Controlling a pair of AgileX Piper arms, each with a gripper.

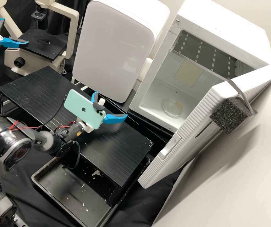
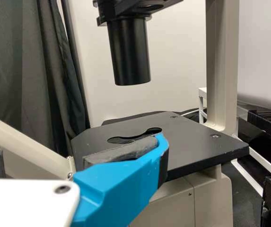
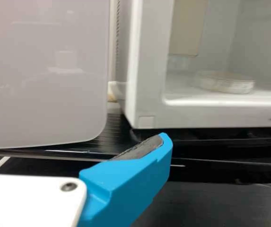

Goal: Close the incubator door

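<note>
1. Nearest camera: right arm's dark joint [image 1: 17,143], high view, lower left.
2. Incubator door [image 1: 190,123]: swung wide off incubator [image 1: 223,28], chamber exposed; in high view its long ribbed edge slants lower left to upper right.
3. Right gripper [image 1: 111,104]: the nearer one; door lies to its right in high view, well apart. Blue fingers spread wide, holding nothing.
4. Coming move, judged: get round to the foam block [image 1: 229,116] side, push door toward chamber; clipping its free edge is the risk.
5. Left gripper [image 1: 15,31]: far off by microscope [image 2: 173,142], fingers spread, nothing held.
6. Clear dish [image 1: 172,108] inside incubator.
7. Surface: black slatted platform [image 1: 126,148] over black tray [image 1: 66,189].
8. Room: pale wall [image 1: 230,176], dark curtain [image 2: 19,61].
</note>
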